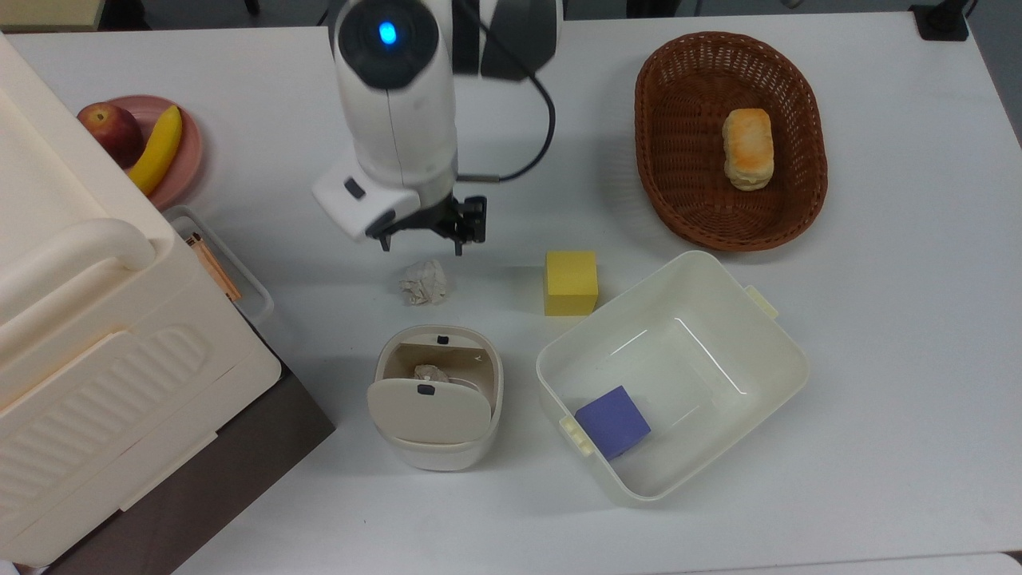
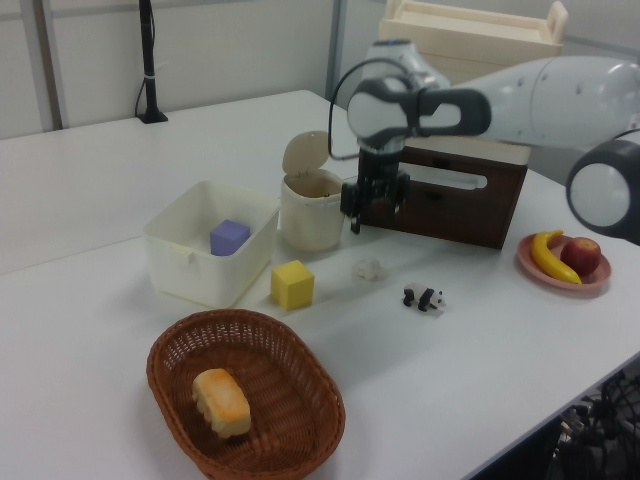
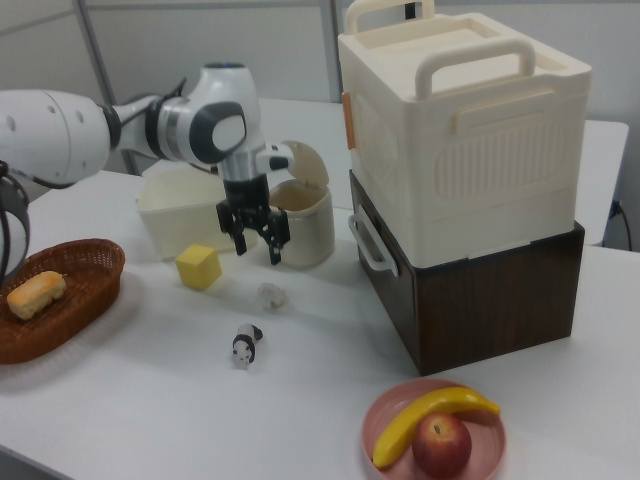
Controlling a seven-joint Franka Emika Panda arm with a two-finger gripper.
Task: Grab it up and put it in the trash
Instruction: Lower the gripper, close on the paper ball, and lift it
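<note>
The crumpled white paper ball [image 1: 423,282] lies on the table between the panda figurine [image 2: 424,298] and the trash bin [image 1: 437,447]. It also appears in the left view [image 2: 368,269] and the right view [image 3: 271,295]. The cream bin [image 2: 312,215] [image 3: 305,225] stands with its flap lid [image 1: 429,411] raised, and another paper wad [image 1: 429,373] lies inside. My gripper [image 1: 421,242] [image 2: 372,217] [image 3: 258,248] hangs open well above the paper ball, fingers pointing down, holding nothing. In the top view the arm covers the panda.
A yellow cube [image 1: 571,282] sits right of the ball in the top view. Beyond it is a white tub [image 1: 766,319] holding a purple cube [image 1: 612,421]. A wicker basket [image 1: 663,120] holds bread. A large cream box [image 1: 80,319] and a fruit plate [image 1: 192,152] stand at the top view's left.
</note>
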